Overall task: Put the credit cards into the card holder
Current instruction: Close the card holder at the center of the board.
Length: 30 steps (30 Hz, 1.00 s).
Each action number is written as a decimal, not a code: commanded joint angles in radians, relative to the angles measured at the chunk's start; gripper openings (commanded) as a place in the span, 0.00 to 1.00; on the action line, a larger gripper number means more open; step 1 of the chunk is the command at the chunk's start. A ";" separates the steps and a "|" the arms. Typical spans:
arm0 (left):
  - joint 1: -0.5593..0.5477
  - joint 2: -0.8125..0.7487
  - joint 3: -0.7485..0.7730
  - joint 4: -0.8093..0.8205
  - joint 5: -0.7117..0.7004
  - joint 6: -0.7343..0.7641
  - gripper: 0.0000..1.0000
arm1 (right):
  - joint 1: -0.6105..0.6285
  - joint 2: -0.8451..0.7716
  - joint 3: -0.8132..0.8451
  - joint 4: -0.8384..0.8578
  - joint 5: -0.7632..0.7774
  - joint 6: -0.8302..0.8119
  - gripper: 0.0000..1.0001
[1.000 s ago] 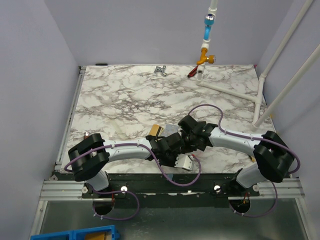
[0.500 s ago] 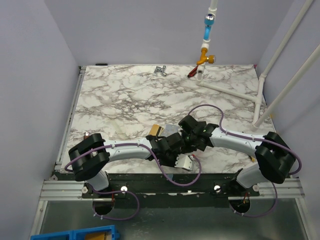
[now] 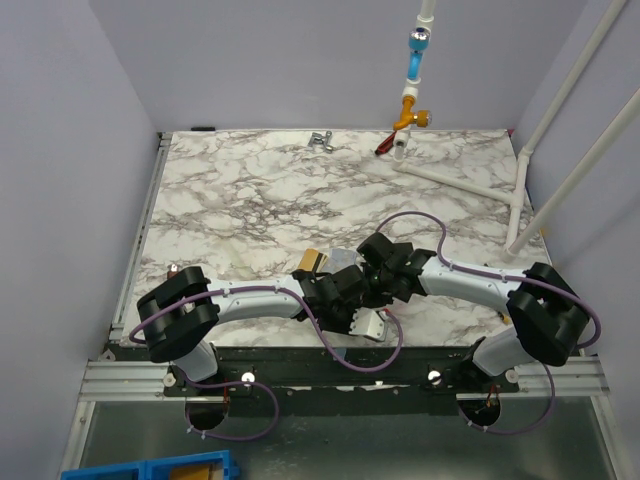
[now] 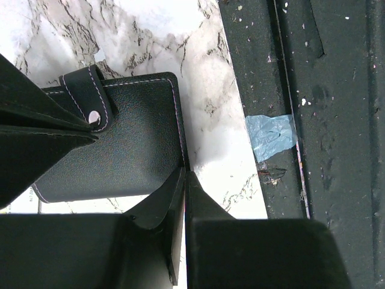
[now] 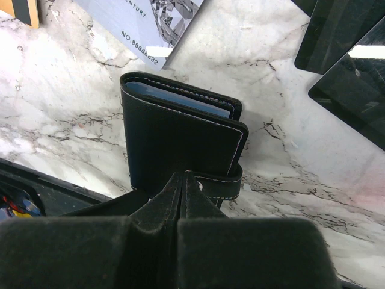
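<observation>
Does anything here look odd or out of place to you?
A crumpled pale blue scrap lies on the dark rail just off the table, like stray litter. The black wallet also sits near that table edge.

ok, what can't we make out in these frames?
- Top view: card holder almost wholly hidden under the left claw and right claw.
- Right wrist view: gold card and grey card cut off by the top edge.
- Both wrist views: whether either claw pinches the holder; each claw covers its own contact.
</observation>
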 commanded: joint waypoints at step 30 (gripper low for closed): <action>-0.004 0.023 0.026 -0.050 -0.009 0.008 0.01 | -0.007 0.025 -0.076 0.083 -0.014 0.036 0.01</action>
